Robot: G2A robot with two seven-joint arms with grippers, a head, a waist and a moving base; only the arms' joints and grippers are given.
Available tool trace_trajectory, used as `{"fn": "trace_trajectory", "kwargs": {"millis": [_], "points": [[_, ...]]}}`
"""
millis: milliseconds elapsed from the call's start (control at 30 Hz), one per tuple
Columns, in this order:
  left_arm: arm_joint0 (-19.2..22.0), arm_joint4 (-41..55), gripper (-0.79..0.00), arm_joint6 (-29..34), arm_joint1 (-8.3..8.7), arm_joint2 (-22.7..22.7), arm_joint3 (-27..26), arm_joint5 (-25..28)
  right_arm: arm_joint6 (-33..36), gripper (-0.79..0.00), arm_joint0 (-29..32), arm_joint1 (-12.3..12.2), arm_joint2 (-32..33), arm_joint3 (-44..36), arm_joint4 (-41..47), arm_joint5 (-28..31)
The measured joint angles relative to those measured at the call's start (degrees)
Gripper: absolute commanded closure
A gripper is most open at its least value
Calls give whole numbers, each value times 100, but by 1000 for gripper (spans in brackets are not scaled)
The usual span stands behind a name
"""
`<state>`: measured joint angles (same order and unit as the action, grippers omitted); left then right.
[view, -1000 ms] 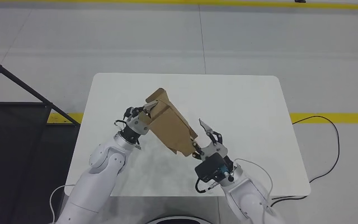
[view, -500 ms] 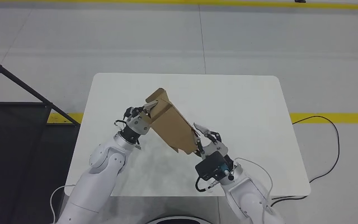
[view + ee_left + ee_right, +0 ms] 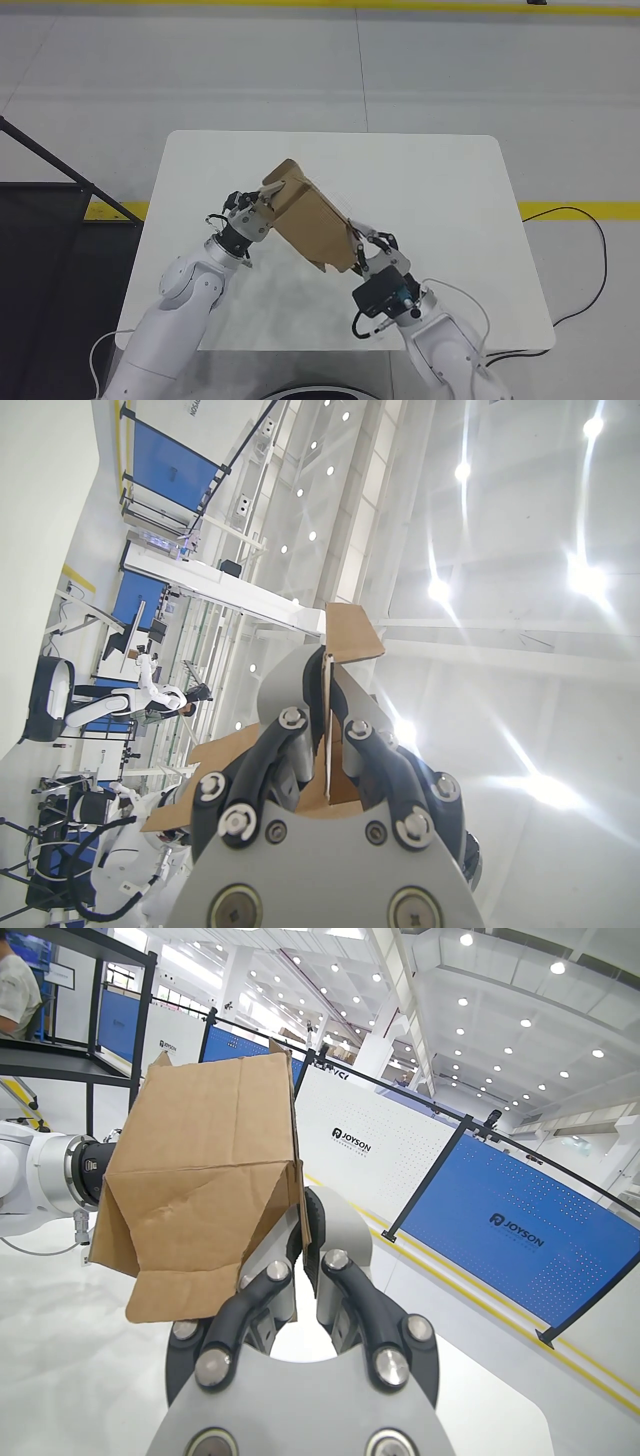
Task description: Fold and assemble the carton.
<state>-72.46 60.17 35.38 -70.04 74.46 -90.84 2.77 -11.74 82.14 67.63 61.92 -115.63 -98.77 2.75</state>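
Slanting brown carton (image 3: 312, 226), creased and dented, one end partly folded

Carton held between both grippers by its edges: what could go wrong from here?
1. The right gripper pinches only a thin flap edge of the carton; it might slip or tear when pulled.
2. The left gripper likewise clamps a single panel edge, so the carton could twist or buckle along its creases.
3. If either grip fails, that end would likely drop toward the table.
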Motion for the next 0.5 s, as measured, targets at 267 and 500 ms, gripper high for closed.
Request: {"fn": "trace_trajectory", "kwargs": {"millis": [267,500], "points": [[22,-166,-785,18,29,249,99,-141,101,0,51,-12,278,-106,71,154],[68,-226,-785,32,72,628,250,-189,401,0,83,-68,643,-222,195,835]]}}
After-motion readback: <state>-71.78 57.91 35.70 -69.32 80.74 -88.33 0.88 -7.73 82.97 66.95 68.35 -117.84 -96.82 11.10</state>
